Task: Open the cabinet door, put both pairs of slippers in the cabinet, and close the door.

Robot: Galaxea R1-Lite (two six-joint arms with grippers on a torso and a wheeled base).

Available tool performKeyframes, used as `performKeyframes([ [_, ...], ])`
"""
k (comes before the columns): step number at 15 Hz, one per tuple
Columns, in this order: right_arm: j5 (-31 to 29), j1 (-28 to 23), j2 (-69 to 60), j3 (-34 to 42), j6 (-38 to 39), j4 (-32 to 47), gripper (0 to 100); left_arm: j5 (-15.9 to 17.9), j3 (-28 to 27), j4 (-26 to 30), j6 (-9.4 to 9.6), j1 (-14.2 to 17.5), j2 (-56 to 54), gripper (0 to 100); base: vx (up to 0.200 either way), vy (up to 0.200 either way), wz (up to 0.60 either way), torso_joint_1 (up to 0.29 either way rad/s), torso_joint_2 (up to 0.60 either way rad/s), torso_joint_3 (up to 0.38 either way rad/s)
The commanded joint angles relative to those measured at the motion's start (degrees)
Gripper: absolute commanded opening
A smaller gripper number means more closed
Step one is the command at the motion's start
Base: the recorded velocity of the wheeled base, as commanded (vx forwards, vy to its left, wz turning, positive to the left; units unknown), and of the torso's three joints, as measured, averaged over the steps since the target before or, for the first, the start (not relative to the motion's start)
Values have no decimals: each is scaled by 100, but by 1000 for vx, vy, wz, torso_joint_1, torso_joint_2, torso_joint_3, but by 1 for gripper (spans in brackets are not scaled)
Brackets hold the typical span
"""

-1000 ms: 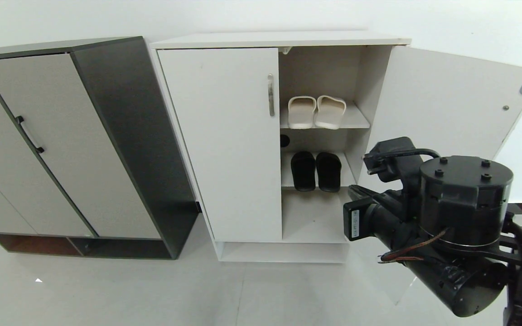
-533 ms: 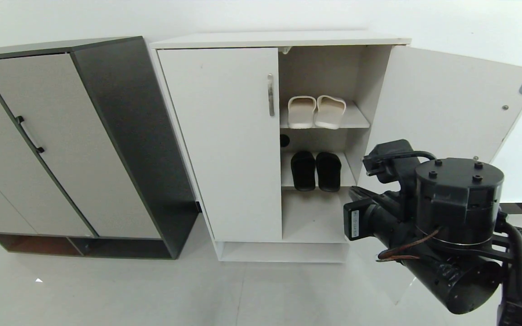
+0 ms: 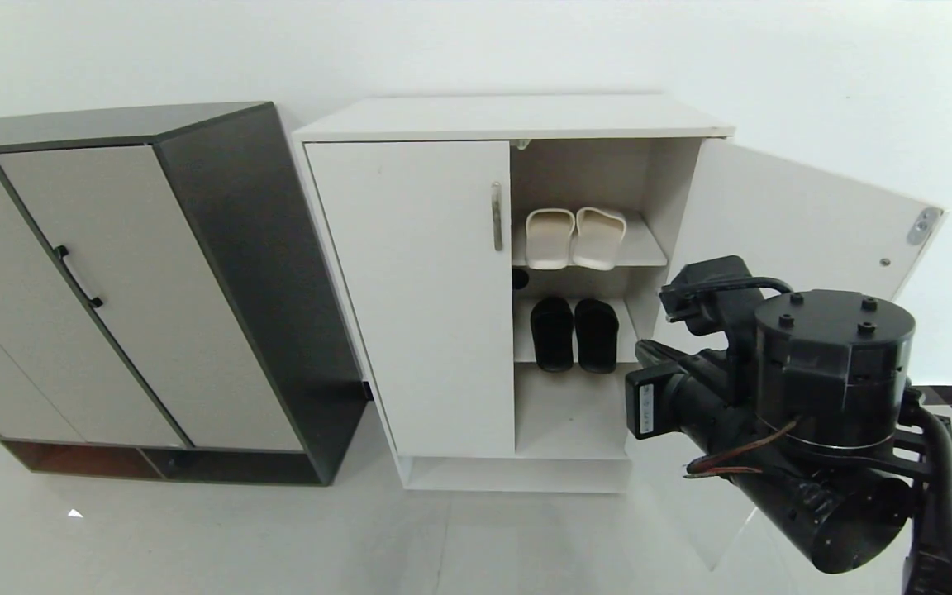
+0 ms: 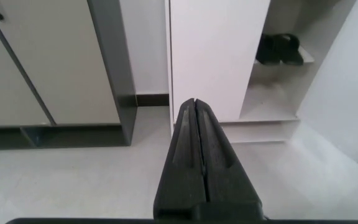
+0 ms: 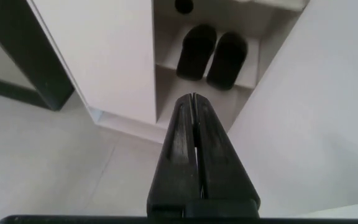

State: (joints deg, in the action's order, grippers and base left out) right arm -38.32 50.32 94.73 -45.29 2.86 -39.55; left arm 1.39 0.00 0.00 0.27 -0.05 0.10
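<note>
Head view – white cabinet [image 3: 509,116] stands against the wall, its right door [image 3: 798,240] swung wide open, its left door [image 3: 418,297] closed. Cream slippers [image 3: 575,237] sit side by side on the upper shelf [image 3: 648,248], toes inward. Black slippers [image 3: 575,332] are paired the same way on the middle shelf [image 3: 626,343]. Both pairs reach the front edge, heels slightly over it. The right arm [image 3: 782,388] hangs in the foreground just in front of the open door's lower part, probably parked there to push it shut. A grey cabinet [image 3: 137,289] stands just beside the white one, closed and not part of the job.

Left wrist view – left gripper [image 4: 195,102] has its fingers pressed together with nothing between them. It hangs over bare floor [image 4: 73,174] and points at the closed left door, well apart from the slippers. It looks idle.

Right wrist view – right gripper [image 5: 193,98] is likewise clamped on nothing. It aims toward the black pair, with the open door's inner face alongside. Closed fingers would make a firm pusher, which fits what remains: by my reading, only closing the door is left
</note>
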Motion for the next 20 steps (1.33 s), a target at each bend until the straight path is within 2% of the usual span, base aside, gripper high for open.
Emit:
performKeyframes([
  [1, -1, -14, 19, 2, -5, 0, 0, 2, 0, 0, -9, 5, 8, 0, 0, 0, 0, 119, -466, -354],
  [6, -9, -23, 45, 38, 4, 0, 0, 2, 0, -9, 0, 5, -1, 0, 0, 0, 0, 136, -464, -333],
  [7, 8, -58, 63, 38, 4, 0, 0, -157, 0, -18, 0, 5, -1, 0, 0, 0, 0, 149, -461, -320],
  [8, 8, -66, 80, 38, 12, -9, 0, -921, 0, -53, -27, 5, -1, 0, 0, 0, 0, 173, -486, -320],
  [9, 8, -66, 80, 55, 4, -27, 0, -737, 0, -44, -88, 5, -1, 0, 0, 0, 0, 159, -461, -305],
  [10, 17, -66, 107, 38, -5, -53, 0, -464, 0, -35, -53, 5, -1, 0, 0, 0, 0, 178, -481, -315],
  [20, -36, -66, 256, 152, -23, -396, 0, -455, 0, -35, -53, 5, -1, 0, 0, 0, 0, 210, -522, -319],
])
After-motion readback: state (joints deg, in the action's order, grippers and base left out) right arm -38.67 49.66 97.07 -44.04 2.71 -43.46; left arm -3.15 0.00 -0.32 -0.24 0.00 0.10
